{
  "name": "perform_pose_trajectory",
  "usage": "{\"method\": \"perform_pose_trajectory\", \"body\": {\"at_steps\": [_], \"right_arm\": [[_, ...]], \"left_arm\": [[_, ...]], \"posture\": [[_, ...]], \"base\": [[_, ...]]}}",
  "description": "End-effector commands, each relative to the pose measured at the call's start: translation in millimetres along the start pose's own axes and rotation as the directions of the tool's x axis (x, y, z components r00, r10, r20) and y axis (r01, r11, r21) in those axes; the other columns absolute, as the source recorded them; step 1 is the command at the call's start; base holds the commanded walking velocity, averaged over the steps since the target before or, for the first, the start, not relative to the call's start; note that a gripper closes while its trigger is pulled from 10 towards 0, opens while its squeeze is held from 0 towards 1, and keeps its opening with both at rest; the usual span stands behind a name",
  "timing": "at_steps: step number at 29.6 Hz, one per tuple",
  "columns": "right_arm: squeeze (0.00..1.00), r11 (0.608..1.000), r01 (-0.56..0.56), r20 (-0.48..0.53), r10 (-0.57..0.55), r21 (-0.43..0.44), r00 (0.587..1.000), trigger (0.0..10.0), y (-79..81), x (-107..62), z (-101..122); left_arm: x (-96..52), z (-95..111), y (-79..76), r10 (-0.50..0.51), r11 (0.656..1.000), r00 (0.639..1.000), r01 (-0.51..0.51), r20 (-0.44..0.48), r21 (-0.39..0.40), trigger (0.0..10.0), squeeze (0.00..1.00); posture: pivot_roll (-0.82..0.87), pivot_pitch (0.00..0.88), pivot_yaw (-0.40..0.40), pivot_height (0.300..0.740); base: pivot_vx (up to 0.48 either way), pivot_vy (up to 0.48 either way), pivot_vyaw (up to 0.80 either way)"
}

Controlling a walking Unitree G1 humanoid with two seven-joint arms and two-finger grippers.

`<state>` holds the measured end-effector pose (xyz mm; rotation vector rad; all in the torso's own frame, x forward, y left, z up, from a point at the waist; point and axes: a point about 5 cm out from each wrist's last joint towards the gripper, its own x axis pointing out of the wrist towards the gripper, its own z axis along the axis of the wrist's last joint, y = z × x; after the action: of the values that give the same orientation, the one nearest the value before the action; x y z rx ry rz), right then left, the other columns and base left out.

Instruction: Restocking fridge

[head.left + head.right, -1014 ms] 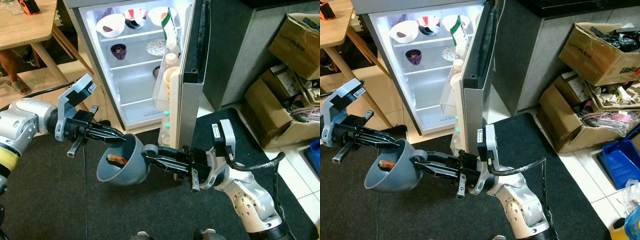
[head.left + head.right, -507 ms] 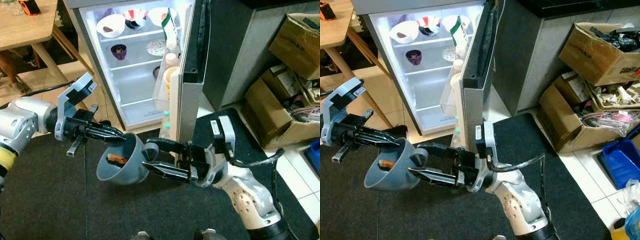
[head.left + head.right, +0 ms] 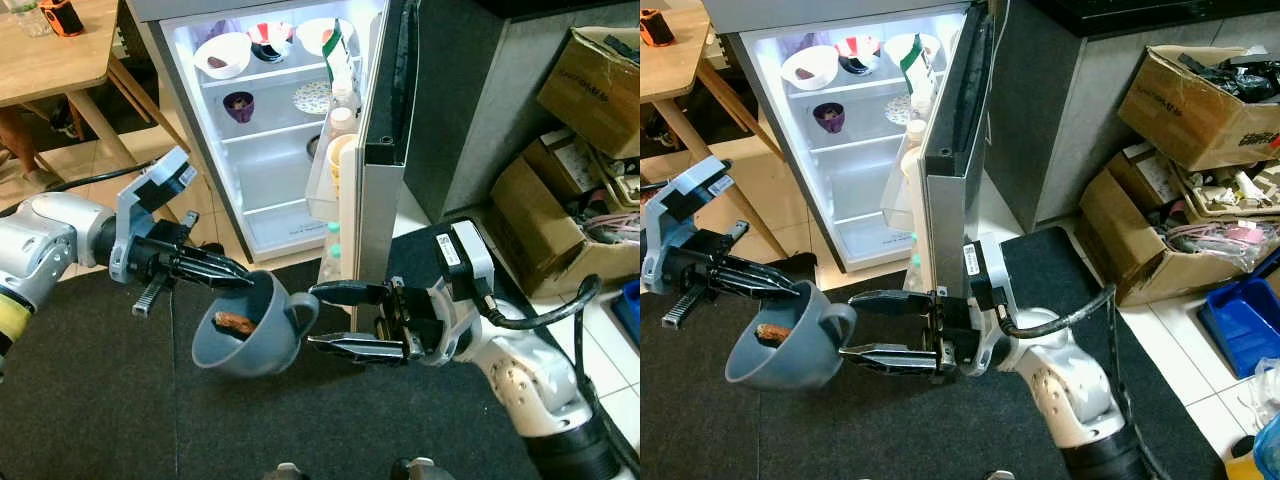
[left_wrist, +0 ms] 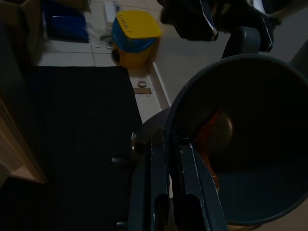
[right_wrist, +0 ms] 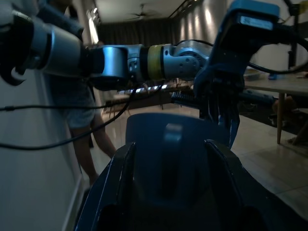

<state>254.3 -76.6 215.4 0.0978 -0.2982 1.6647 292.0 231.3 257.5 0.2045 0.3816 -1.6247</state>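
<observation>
The left end effector (image 3: 235, 279) pinches the rim of the cup (image 3: 248, 328) at twelve o'clock, low before the open fridge (image 3: 265, 130); the right end effector (image 3: 325, 318) is spread beside its handle; a one-sided pinch could tip out the food (image 3: 236, 321).

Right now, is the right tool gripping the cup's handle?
No, the right tool is open, its fingers apart beside the cup handle.

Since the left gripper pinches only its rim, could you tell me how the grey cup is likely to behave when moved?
The grey cup looks rigid, so it should hold shape. Pinched at the rim by the left gripper, it hangs tilted and may swing. The food inside could slide.
</observation>
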Motion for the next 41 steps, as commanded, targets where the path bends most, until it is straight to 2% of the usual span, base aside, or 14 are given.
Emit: {"method": "perform_pose_trajectory", "body": {"at_steps": [1, 4, 13, 14, 17, 18, 30, 31, 32, 33, 34, 38, 40, 41], "right_arm": [[0.0, 1.0, -0.028, -0.021, 0.029, 0.003, 0.999, 10.0, 2.6, 2.7, -2], [0.0, 0.999, -0.032, -0.073, 0.03, -0.031, 0.997, 10.0, -0.8, 6.1, -4], [0.0, 0.998, -0.033, -0.102, 0.028, -0.053, 0.994, 10.0, -3.4, 10.7, -5], [0.0, 0.998, -0.03, -0.099, 0.025, -0.052, 0.995, 3.4, -3.7, 10.6, -5], [0.0, 0.998, -0.026, -0.098, 0.021, -0.053, 0.995, 3.4, -4.1, 10.5, -5], [0.0, 0.998, -0.028, -0.095, 0.023, -0.051, 0.995, 0.0, -3.8, 10.4, -4], [0.0, 0.998, -0.047, -0.072, 0.044, -0.041, 0.996, 0.0, -1.9, 11.3, -3], [0.0, 0.998, -0.044, -0.072, 0.041, -0.043, 0.997, 0.0, -2.2, 11.1, -3], [0.0, 0.998, -0.044, -0.072, 0.041, -0.043, 0.997, 0.0, -2.2, 11.1, -3], [0.0, 0.998, -0.038, -0.071, 0.034, -0.047, 0.997, 0.0, -2.7, 10.8, -3], [0.0, 0.998, -0.031, -0.07, 0.028, -0.051, 0.997, 0.0, -3.2, 10.6, -3], [0.0, 0.998, 0.007, -0.061, -0.011, -0.066, 0.998, 0.0, -5.6, 9.5, -4], [0.0, 0.994, 0.072, -0.054, -0.077, -0.087, 0.996, 0.0, -9.6, 7.1, -6], [0.0, 0.994, 0.072, -0.054, -0.077, -0.087, 0.996, 0.0, -9.6, 7.1, -6]], "left_arm": [[-11.0, 1, -6.3, 0.026, 1.0, 0.999, -0.025, -0.031, 0.002, 0.0, 0.0], [-10.0, 2, -7.4, 0.017, 1.0, 0.999, -0.017, -0.034, 0.002, 0.0, 0.0], [-9.8, 3, -8.3, 0.01, 1.0, 0.999, -0.01, -0.034, 0.003, 0.0, 0.0], [-9.7, 3, -8.2, 0.01, 1.0, 0.999, -0.01, -0.034, 0.003, 0.0, 0.0], [-9.7, 3, -8.3, 0.009, 1.0, 0.999, -0.009, -0.034, 0.003, 0.0, 0.0], [-9.6, 3, -8.2, 0.009, 1.0, 0.999, -0.009, -0.035, 0.004, 0.0, 0.0], [-8.7, 4, -8.4, 0.003, 1.0, 0.999, -0.002, -0.035, 0.005, 0.0, 0.0], [-8.2, 3, -7.7, 0.003, 1.0, 1.0, -0.003, -0.029, 0.008, 0.0, 0.15], [-8.2, 3, -7.7, 0.003, 1.0, 1.0, -0.003, -0.029, 0.008, 0.0, 0.15], [-8.0, 4, -3.6, 0.018, 1.0, 1.0, -0.018, -0.011, 0.011, 5.5, 1.0], [-8.0, 4, -2.6, 0.022, 1.0, 1.0, -0.022, -0.002, 0.012, 10.0, 1.0], [-10.5, 6, -1.2, 0.036, 0.999, 0.998, -0.037, 0.044, 0.018, 10.0, 1.0], [-17.2, 8, -1.8, 0.063, 0.998, 0.992, -0.065, 0.113, 0.017, 10.0, 1.0], [-17.2, 8, -1.8, 0.063, 0.998, 0.992, -0.065, 0.113, 0.017, 10.0, 1.0]], "posture": [[-0.03, 0.146, 0.085, 0.74], [-0.03, 0.146, 0.085, 0.74], [-0.02, 0.151, 0.088, 0.74], [-0.03, 0.151, 0.089, 0.74], [-0.03, 0.151, 0.089, 0.74], [-0.03, 0.152, 0.09, 0.74], [-0.02, 0.151, 0.092, 0.74], [-0.02, 0.151, 0.092, 0.74], [-0.02, 0.151, 0.092, 0.74], [-0.02, 0.151, 0.092, 0.74], [-0.02, 0.151, 0.092, 0.74], [-0.03, 0.153, 0.087, 0.74], [-0.03, 0.153, 0.086, 0.74], [-0.03, 0.153, 0.086, 0.74]], "base": [[0.0, 0.0, 0.0], [0.0, 0.0, 0.0], [0.0, 0.0, 0.0], [0.0, 0.0, 0.0], [0.0, 0.0, 0.0], [0.0, 0.0, 0.0], [0.0, 0.0, 0.0], [0.0, 0.0, 0.0], [0.0, 0.0, 0.0], [0.0, 0.0, 0.0], [0.0, 0.0, 0.0], [0.0, 0.0, 0.0], [0.0, 0.0, 0.0], [0.0, 0.0, 0.0]]}}
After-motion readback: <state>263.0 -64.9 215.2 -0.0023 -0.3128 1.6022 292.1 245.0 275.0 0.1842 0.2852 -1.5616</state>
